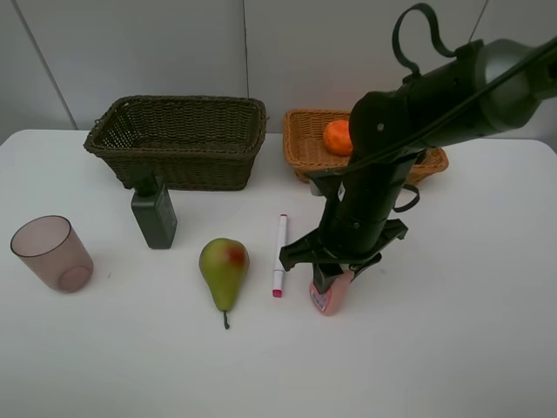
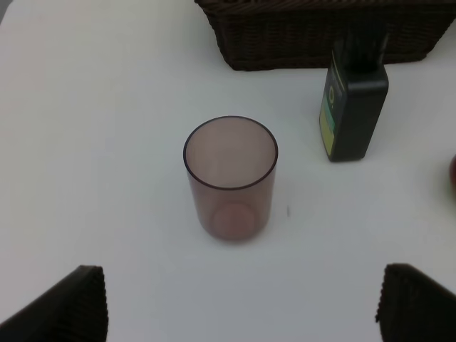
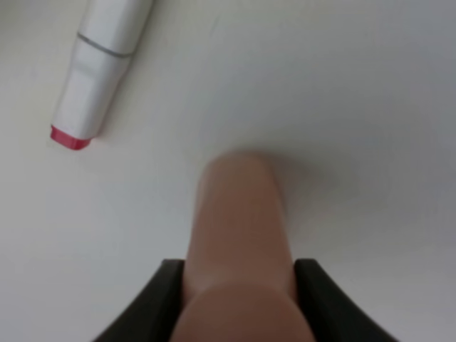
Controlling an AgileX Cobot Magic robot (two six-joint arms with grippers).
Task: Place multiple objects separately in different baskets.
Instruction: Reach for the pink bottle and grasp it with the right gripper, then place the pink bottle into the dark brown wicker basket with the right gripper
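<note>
My right gripper (image 1: 335, 277) reaches down over the table's middle and is shut on the small pink bottle (image 1: 331, 298). In the right wrist view its black fingers (image 3: 165, 292) press both sides of the bottle (image 3: 239, 228), with the white-pink marker (image 3: 100, 71) lying close by. The marker (image 1: 279, 254) and the green-red pear (image 1: 224, 266) lie just left of the bottle. An orange (image 1: 338, 137) sits in the light tan basket (image 1: 305, 144). My left gripper (image 2: 242, 306) is open, and the mauve cup (image 2: 230, 178) stands a little beyond its fingers.
The deep dark basket (image 1: 191, 161) stands at the back left with the dark green bottle (image 1: 154, 216) upright in front of it. The cup (image 1: 52, 253) stands near the table's left edge. The green bottle (image 2: 353, 107) and dark basket (image 2: 313, 35) lie beyond the cup.
</note>
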